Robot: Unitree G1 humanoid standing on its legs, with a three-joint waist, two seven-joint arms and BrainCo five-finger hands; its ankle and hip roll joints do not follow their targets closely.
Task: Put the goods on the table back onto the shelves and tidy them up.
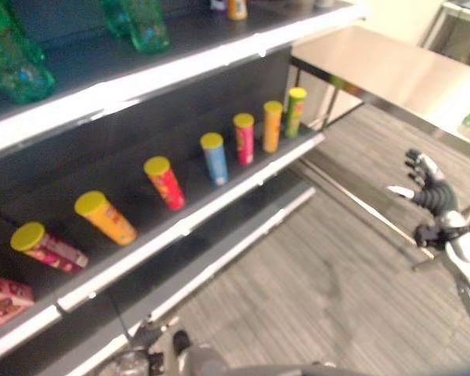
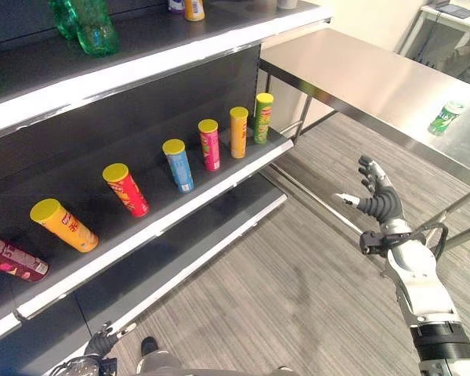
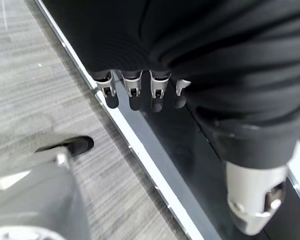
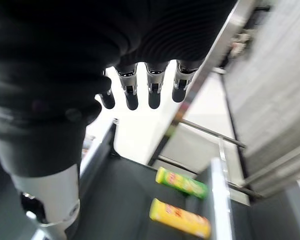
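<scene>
Shelves [image 2: 141, 235], dark with white edges, run from 7 o'clock up to 1 o'clock. Steel surface [image 2: 360, 78] sits at 2 o'clock, just beside the shelf end.

Middle shelf holds a row of tubes with yellow lids: maroon tube [image 2: 12, 258] at 9 o'clock, then orange tube [image 2: 65, 225], red tube [image 2: 128, 190], blue tube [image 2: 178, 166], pink tube [image 2: 210, 145], orange-yellow tube [image 2: 239, 133], green tube [image 2: 262, 117] toward 1 o'clock. All stand apart, tilted in the eye views. Left eye view adds a red box [image 1: 4, 298] at 8 o'clock past the maroon tube.

Top shelf: green bottles [image 2: 86, 27] at 11 o'clock, an orange bottle [image 2: 193, 9] at 12.

Green can [image 2: 445, 117] stands on the surface at 3 o'clock, well apart from the shelves; clear in the right eye view, in the left eye view just a green blur at the edge.

Right hand [image 2: 378, 196] hangs over the floor at 4 o'clock, fingers [image 4: 154, 87] straight and spread, holding nothing. Its wrist view shows the last two tubes past the fingertips.

Left hand [image 2: 102, 343] low at 7 o'clock by the bottom shelf, fingers [image 3: 132, 85] straight, apart, empty.
</scene>
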